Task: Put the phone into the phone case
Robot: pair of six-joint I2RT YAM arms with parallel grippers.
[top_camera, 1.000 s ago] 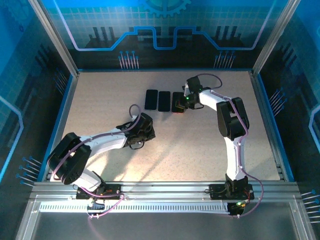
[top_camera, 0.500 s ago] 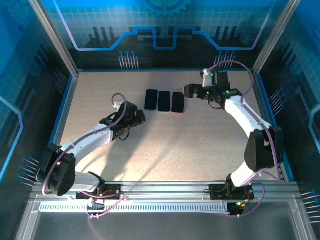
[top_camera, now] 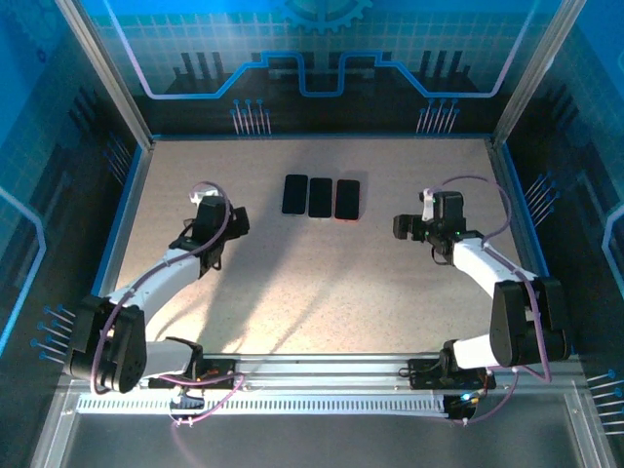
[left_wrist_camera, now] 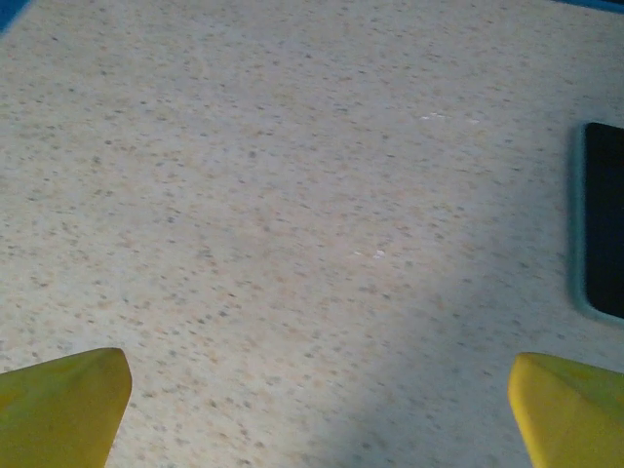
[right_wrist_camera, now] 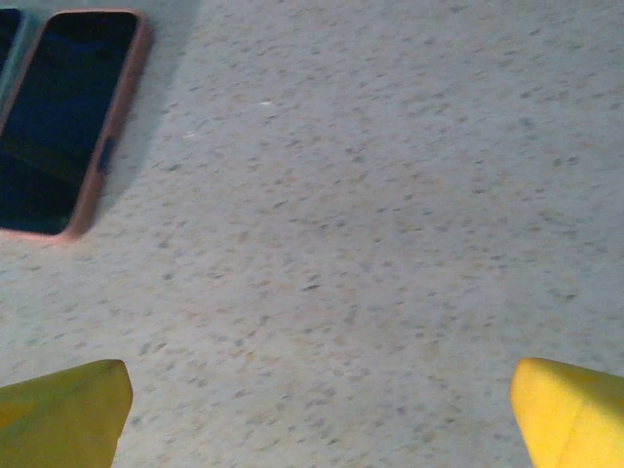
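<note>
Top external view: three dark, flat rectangular slabs lie in a tight row at the far middle of the speckled beige tabletop (top_camera: 322, 292), with one arm standing off to each side of them.
left gripper (top_camera: 224, 222): jaws spread wide and holding nothing, its yellow fingertips (left_wrist_camera: 68, 405) over bare table.
right gripper (top_camera: 405, 226): also wide apart and empty, hovering just right of the row.
grey-green-rimmed dark slab (left_wrist_camera: 604, 234): left end of the row, at the right edge of the left wrist view. Phone or empty case, I cannot tell.
middle dark slab (top_camera: 320, 197): too small to identify.
salmon-pink-rimmed glossy black slab (right_wrist_camera: 63, 122): right end of the row. It looks like a phone already seated in its case, though that is a judgement.
Risk, wrong pick: the three look nearly alike from above, so a gripper could close on the wrong one.
Risk, crowding: the slabs lie almost edge to edge, so a finger lowered between two would likely shove the neighbour.
Risk, grasp: thin, flat and glossy on a hard top — fingertips may scrape the table or skid off the edges.
Risk, seating: a tilted phone could catch on a case corner and spring out.
Risk, arms: both converging on one short row could bump each other.
</note>
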